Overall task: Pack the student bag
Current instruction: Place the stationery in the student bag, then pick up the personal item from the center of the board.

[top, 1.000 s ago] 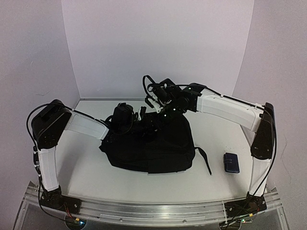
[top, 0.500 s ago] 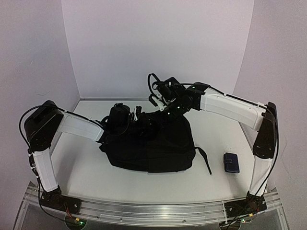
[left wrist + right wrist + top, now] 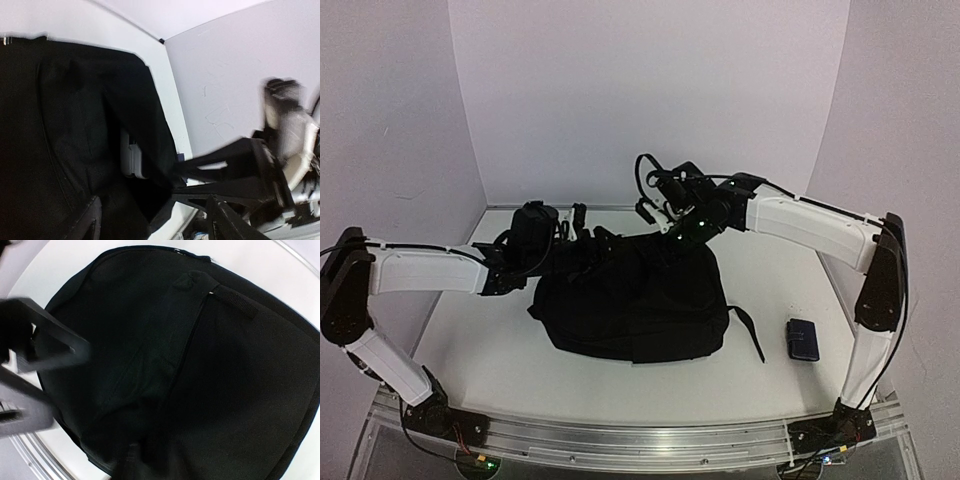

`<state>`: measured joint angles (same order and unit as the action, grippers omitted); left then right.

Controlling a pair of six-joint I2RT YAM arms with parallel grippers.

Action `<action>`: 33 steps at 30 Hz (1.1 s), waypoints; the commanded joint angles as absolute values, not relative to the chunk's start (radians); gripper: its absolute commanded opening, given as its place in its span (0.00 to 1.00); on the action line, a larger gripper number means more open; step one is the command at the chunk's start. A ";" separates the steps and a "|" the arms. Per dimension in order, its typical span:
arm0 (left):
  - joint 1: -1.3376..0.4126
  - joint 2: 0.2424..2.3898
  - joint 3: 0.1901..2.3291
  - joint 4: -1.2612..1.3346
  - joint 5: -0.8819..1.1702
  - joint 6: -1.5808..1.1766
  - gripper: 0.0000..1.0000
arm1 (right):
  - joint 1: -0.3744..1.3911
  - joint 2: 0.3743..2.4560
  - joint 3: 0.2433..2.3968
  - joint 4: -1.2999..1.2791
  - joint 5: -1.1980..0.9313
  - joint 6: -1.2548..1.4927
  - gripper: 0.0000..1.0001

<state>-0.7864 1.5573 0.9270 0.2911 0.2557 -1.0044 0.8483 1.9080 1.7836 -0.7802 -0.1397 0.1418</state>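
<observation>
The student bag is a big black backpack lying in the middle of the table. My left gripper is at its far left edge. In the left wrist view the jaws stand wide apart, with a zipped edge of the bag between them. A white thing shows in a gap between folds. My right gripper is at the bag's far top edge. In the right wrist view its fingers are lost in dark fabric, and the bag's folds bunch towards them.
A small dark-blue case lies on the white table to the right of the bag. A loose black strap trails from the bag's right side. White walls close in the back and both sides.
My left arm has stretched out low, and its gripper has moved left along the bag's far edge. The right gripper has shifted slightly right and stays on the bag's top.
</observation>
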 commanded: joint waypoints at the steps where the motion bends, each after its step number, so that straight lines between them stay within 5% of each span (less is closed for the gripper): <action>1: -0.789 1.419 0.948 0.139 0.172 -0.882 0.78 | 0.827 1.828 1.805 -0.804 -0.185 0.084 0.45; 6: -0.788 1.351 0.945 0.033 0.126 -0.844 0.91 | 0.744 1.733 1.748 -0.823 -0.223 0.031 0.83; 11: -0.789 1.299 0.931 -0.033 0.085 -0.823 1.00 | 0.557 1.606 1.594 -0.888 -0.207 -0.037 0.98; 18: -0.788 1.255 0.927 -0.075 0.015 -0.797 1.00 | 0.241 1.447 1.232 -1.008 -0.130 -0.184 0.98; 23: -0.788 1.256 0.926 -0.071 0.009 -0.770 1.00 | 0.077 1.409 1.167 -1.098 -0.085 -0.305 0.98; 33: -0.789 1.225 0.896 -0.066 -0.030 -0.757 1.00 | 0.051 1.620 1.117 -1.211 -0.115 -0.465 0.98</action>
